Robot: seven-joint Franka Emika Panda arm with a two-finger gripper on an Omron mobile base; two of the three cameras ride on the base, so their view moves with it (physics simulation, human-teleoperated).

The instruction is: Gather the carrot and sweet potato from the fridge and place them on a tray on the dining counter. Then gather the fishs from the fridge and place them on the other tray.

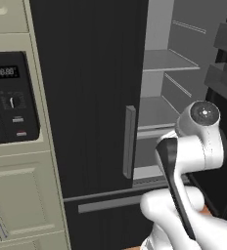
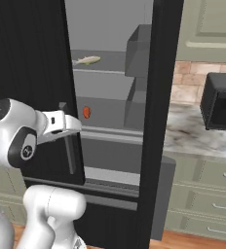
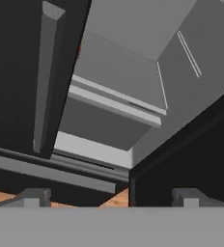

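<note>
The end effector (image 3: 111,197) is standing wide apart, its two dark fingertips (image 3: 34,197) spread to either side and gripping nothing, touching nothing; it is hanging in front of the fridge (image 1: 86,97), level with the lower shelves and pointing into the open right half. The left door is sitting shut with its long grey handle (image 1: 129,141) upright just beside the opening; the right door is swinging out wide, its bins showing along the edge. Inside, the light-grey shelves are showing; a slim, pale silvery-beige fish (image 2: 87,61) is lying flat on an upper shelf, near the left side of the opening; below it, on the next shelf down, a small stubby reddish-orange lump, likely the sweet potato (image 2: 86,112), is sitting close to the edge of the shut door, well apart from the fingertips. To the right of the fridge, a marble bench (image 2: 193,136) is carrying a black microwave (image 2: 221,108).
</note>
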